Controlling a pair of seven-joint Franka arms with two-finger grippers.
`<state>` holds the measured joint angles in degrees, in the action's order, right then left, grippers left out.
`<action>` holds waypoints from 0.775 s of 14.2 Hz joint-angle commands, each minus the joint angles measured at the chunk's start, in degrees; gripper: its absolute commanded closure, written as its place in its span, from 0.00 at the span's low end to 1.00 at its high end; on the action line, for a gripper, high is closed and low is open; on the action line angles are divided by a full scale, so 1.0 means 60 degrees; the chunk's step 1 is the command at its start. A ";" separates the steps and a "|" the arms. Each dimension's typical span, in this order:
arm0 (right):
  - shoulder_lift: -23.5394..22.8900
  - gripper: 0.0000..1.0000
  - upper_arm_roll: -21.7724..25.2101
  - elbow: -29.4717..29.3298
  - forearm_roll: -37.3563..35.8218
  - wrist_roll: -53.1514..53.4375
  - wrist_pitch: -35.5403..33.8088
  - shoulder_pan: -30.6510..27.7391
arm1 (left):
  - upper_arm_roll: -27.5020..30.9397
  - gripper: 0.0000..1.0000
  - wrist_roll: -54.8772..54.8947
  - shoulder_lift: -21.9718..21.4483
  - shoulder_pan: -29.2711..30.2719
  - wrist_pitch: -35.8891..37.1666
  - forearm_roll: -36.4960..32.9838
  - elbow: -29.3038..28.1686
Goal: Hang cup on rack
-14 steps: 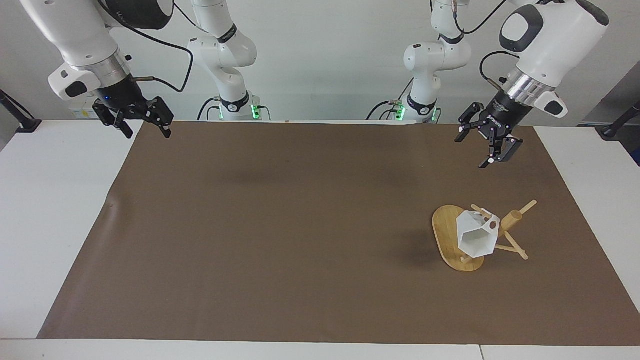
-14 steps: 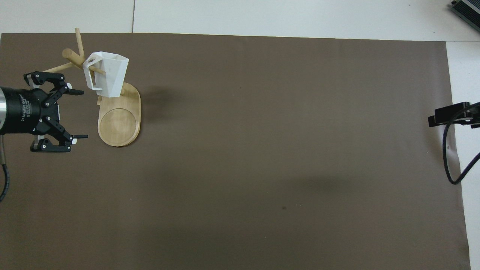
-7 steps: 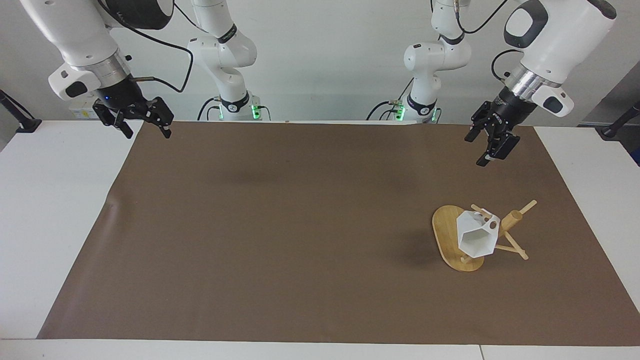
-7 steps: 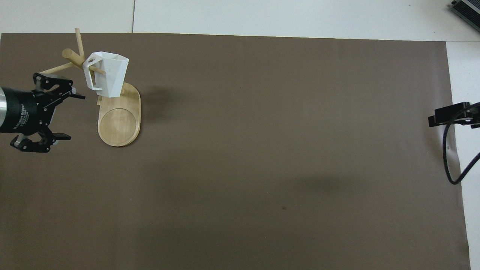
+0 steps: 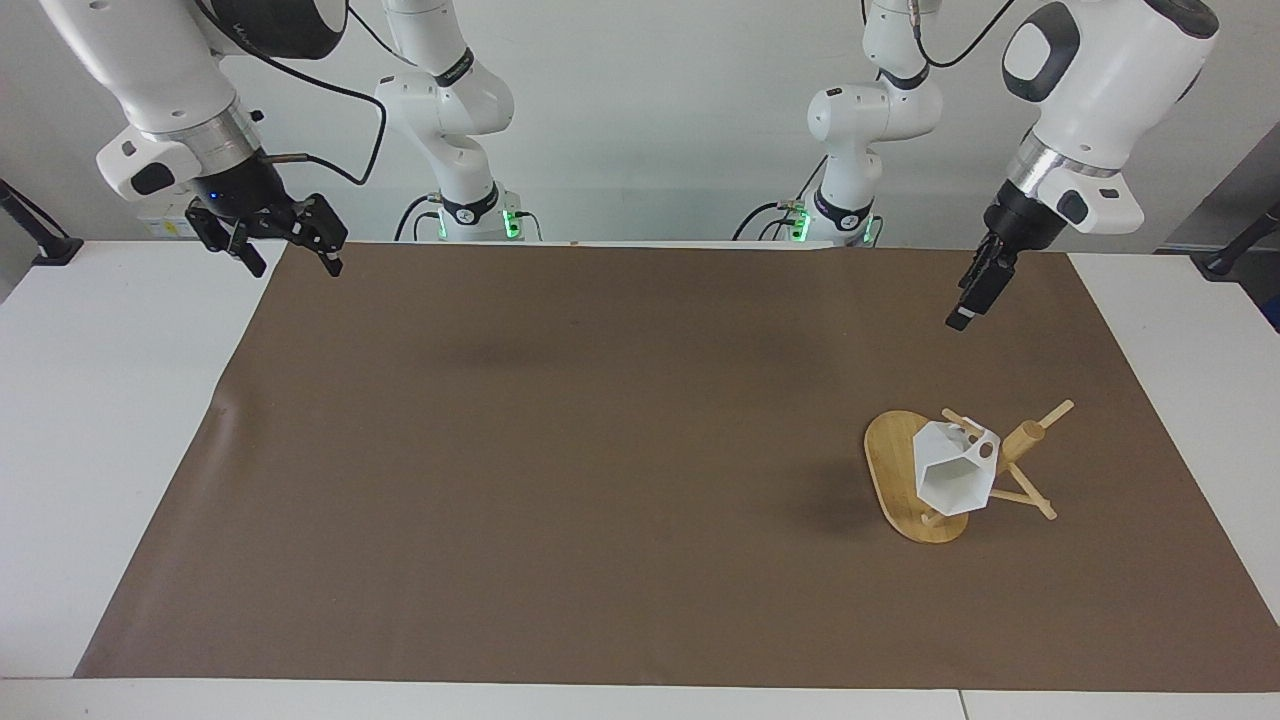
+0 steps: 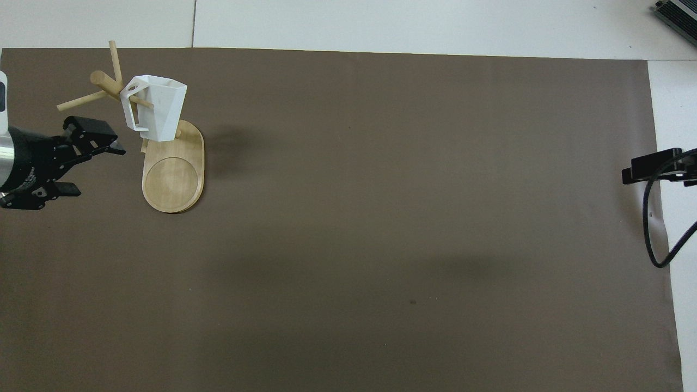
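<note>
The cup (image 5: 953,477) hangs on the rack (image 5: 895,470) (brown mat (image 5: 600,450) beneath); both grippers spread apart, holding nothing

Plain pale wall (image 5: 650,110) w/o windows along the top of the facing view. White tabletop (image 5: 90,450), most of it under a big brown paper sheet (image 5: 560,450); sheet's edge has a slight crease. Even, diffuse light, soft shadows on the sheet. Black clamp mounts (image 5: 45,245) at the tabletop's corners, black cable (image 6: 653,228) at one end.
</note>
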<state>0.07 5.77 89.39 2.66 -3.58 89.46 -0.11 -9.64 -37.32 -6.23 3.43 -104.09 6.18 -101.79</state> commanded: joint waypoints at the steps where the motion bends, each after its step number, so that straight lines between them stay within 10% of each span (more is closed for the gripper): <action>1: 0.0178 0.00 -0.0038 0.0219 -0.0136 -0.0151 0.0076 -0.0011 | 0.0345 0.00 0.2064 0.0306 -0.0264 0.0852 -0.0399 0.0675; 11: 0.0178 0.00 -0.0024 0.0219 -0.0136 -0.0151 0.0076 0.0004 | 0.0948 0.00 0.7051 0.1564 -0.0718 0.3694 -0.1365 0.3456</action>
<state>0.07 5.77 89.39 2.66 -3.58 89.46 -0.11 -4.28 1.73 0.17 0.21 -86.37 0.54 -86.38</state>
